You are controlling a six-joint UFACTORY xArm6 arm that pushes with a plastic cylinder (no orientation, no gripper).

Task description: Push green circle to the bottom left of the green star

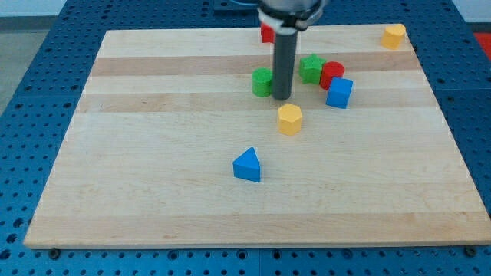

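The green circle (262, 81) sits on the wooden board (153, 153) near the view's top centre. My tip (282, 97) is right beside it, touching or nearly touching its right side. The green star (311, 68) lies to the right of the rod, a little higher in the view than the circle. The rod stands between the two green blocks. The circle is to the left and slightly below the star.
A red cylinder (332, 74) touches the star's right side, with a blue cube (339, 93) just below it. A yellow hexagon (289, 119) lies below my tip. A blue triangle (247, 165) lies lower down. A red block (266, 32) and a yellow block (393, 35) sit at the top edge.
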